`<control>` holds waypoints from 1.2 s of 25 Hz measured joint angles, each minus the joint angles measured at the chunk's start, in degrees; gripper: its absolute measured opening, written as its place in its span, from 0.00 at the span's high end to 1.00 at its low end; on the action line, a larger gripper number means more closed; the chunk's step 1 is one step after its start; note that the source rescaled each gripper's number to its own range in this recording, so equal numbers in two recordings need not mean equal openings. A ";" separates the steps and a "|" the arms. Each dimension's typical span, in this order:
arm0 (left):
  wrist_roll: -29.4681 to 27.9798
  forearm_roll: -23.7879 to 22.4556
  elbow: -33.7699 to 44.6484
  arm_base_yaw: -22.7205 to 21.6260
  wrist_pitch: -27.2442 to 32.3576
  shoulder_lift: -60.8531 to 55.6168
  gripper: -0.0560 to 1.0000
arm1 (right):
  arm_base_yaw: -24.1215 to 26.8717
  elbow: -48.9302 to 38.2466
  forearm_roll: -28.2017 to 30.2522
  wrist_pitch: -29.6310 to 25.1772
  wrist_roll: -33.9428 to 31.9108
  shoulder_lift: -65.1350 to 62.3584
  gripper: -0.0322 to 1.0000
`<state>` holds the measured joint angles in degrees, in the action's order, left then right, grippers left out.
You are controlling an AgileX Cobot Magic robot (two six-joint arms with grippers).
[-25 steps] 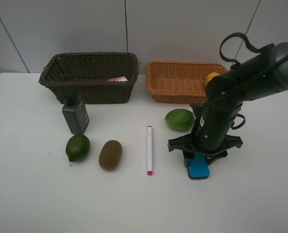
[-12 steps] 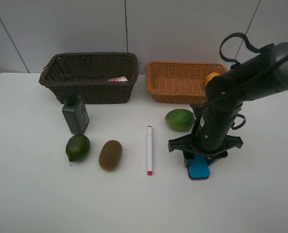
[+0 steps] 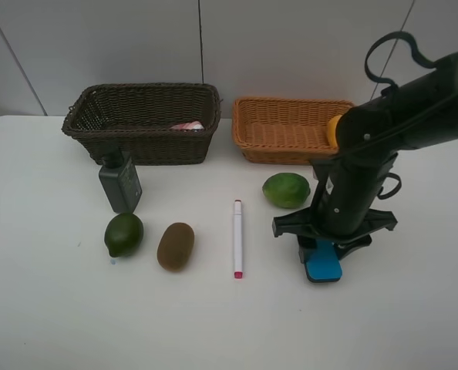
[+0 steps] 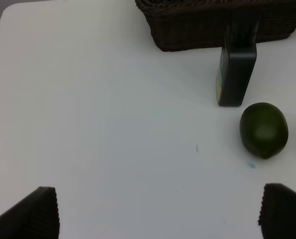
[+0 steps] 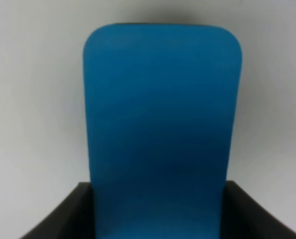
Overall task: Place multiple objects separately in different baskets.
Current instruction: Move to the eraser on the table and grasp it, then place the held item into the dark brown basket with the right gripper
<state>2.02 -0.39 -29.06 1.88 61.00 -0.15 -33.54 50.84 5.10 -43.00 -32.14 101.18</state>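
Table [image 3: 52, 324]: white, and everything sits on it.

Right arm [image 3: 383, 131]: it blocks your high view. It covers the right end of the tan basket [image 3: 279, 135] and most of the orange mango [image 3: 335, 126]. Only a sliver of mango shows at that end, apparently inside; the rest is hidden.

Dark brown basket [image 3: 140, 131]: back left, holding the pink bottle [image 3: 187, 125]. You only see the bottle's top above the front wall. The mango is all that shows in the tan basket.

Dark green bottle [image 3: 120, 185]: upright, just in front of the dark basket's front wall.

Fruit: the right green fruit [image 3: 285, 190] lies in front of the tan basket, just beside the arm. The left green fruit [image 3: 124, 233] is near the bottle, with the kiwi [image 3: 176, 246] beside it.

Marker [image 3: 237, 237]: lying flat between the kiwi and the arm.

Blue eraser [image 3: 322, 266]: under the right gripper [image 3: 319, 251]. The wrist view shows a dark finger against each long edge, so the claw is clamped on it. The held end is cut off, and you can't tell whether it is clear of the table.

Left gripper [image 4: 158, 214]: only its fingertips [image 4: 38, 214] show, in the corners of its wrist view. It is spread wide and holds nothing.

Versus half a second ago, the right arm and the eraser have shifted slightly right together. Everything else is unmoved.
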 joint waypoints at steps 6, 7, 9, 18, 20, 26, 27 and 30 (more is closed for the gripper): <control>0.00 0.00 0.00 0.00 0.00 0.00 0.00 | 0.00 0.12 0.07 -6.06 0.00 -10.32 0.60; 0.00 0.00 0.00 0.00 0.00 0.00 0.00 | 0.00 0.44 0.13 -7.16 0.00 -12.23 0.60; 0.00 0.00 0.00 0.00 0.00 0.00 0.00 | 0.00 1.92 0.13 -9.39 0.00 -15.54 0.60; 0.00 0.00 0.00 0.00 0.00 0.00 0.00 | 0.00 16.45 2.40 -12.03 1.78 -20.42 0.60; 0.00 0.00 0.00 0.00 0.00 0.00 0.00 | 0.00 19.21 2.60 -11.43 2.89 -19.71 0.60; 0.00 0.00 0.00 0.00 0.00 0.00 0.00 | 0.00 25.79 2.66 -5.04 7.73 -14.59 0.60; 0.00 0.00 0.00 0.00 0.00 0.00 0.00 | 0.00 27.03 2.66 -3.83 8.54 -13.25 0.60; 0.00 0.00 0.00 0.00 0.00 0.00 0.00 | -0.33 31.30 2.60 -0.53 11.72 -8.95 0.60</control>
<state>2.02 -0.39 -29.06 1.88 61.00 -0.15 -33.87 82.14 7.71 -43.53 -20.42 92.23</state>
